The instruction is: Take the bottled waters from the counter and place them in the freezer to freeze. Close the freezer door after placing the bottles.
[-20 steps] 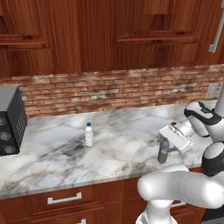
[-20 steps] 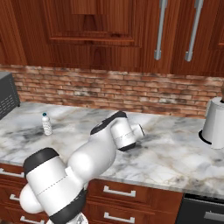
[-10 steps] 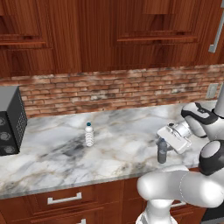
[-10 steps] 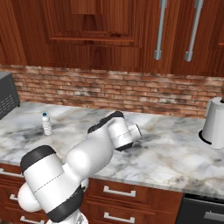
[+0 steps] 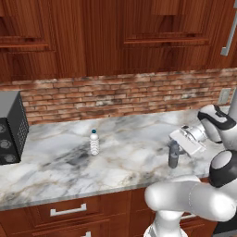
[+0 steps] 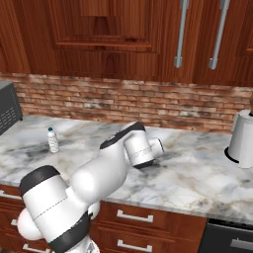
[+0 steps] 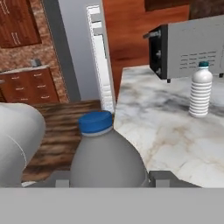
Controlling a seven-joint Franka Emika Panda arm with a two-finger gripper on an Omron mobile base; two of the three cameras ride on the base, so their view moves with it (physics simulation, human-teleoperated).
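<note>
Grey bottle (image 5: 174,154): upright just above counter (image 5: 125,152), clenched in claw (image 5: 178,148) for carrying to freezer; whitish bottle (image 5: 94,142): standing well apart, awaiting pickup

A clear-whitish bottle (image 6: 52,140) stands upright on the marble counter (image 6: 197,178) — left side.

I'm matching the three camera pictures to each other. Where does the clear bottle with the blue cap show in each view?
Left base view: clear bottle stands left of centre on the counter.
Right base view: it stands far left, near the counter's back.
Hand view: upper right, upright, before the microwave.
Shared landmark: the microwave, at the left edge in both base views.
</note>
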